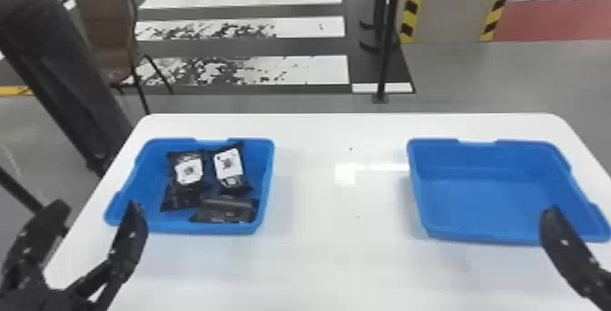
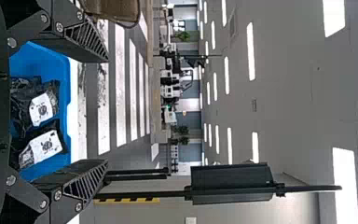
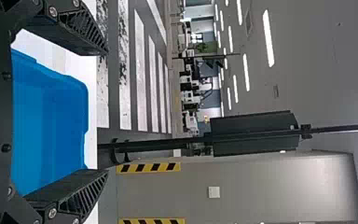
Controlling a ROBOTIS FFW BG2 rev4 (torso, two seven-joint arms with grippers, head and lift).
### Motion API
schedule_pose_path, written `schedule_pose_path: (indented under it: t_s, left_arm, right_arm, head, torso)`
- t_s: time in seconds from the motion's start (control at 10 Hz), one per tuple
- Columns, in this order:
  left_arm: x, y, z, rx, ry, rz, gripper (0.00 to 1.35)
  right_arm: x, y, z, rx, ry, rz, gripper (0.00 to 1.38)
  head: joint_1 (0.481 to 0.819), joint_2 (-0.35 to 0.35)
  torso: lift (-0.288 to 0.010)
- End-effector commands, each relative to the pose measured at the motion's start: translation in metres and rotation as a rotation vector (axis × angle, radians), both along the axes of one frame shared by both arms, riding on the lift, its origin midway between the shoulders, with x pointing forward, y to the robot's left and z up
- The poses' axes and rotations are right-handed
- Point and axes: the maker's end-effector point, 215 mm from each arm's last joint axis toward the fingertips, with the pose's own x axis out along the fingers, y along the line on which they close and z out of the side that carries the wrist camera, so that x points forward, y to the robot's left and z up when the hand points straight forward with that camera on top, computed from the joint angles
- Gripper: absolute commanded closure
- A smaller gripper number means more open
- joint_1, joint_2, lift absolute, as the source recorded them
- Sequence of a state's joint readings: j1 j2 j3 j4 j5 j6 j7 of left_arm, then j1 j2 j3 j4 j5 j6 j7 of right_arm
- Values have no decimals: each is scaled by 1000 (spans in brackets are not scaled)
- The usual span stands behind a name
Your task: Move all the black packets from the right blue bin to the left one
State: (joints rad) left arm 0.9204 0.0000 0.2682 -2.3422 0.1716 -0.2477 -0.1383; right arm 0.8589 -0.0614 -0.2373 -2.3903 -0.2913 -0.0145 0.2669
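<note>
Head view: black packets point(image 1: 188, 171) are lying inside the left blue bin point(image 1: 204, 228), their goal, so left gripper point(image 2: 106, 111) and right gripper point(image 3: 106, 113) are hanging wide apart, gripping nothing, presumably finished.

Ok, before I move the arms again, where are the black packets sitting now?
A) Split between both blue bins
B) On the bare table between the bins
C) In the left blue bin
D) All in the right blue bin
C: the black packets lie inside the left blue bin, while the right blue bin holds none.
</note>
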Motion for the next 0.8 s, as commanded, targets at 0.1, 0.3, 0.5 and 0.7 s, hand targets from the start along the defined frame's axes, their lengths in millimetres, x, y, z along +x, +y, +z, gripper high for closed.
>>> schedule_pose_path:
  t_s: [0.1,0.3,0.5,0.7]
  left_arm:
    - [0,-1,-1,-4,-1,0,292]
    - [1,-2,0,-5,-5,-3,292]
    - [1,-2,-1,-5,-3,-4,292]
    - [1,-3,-1,-6,-5,-6,292]
  right_arm:
    - [0,0,0,0,-2,-1,130]
    - [0,0,-2,2,1,0,130]
    - [0,0,-2,2,1,0,130]
    - [0,0,0,1,-4,-1,130]
  head:
    - [695,81]
    - [695,79]
    - [695,79]
    - [695,78]
  torso:
    - [-140]
    - [-140]
    - [-140]
    - [-140]
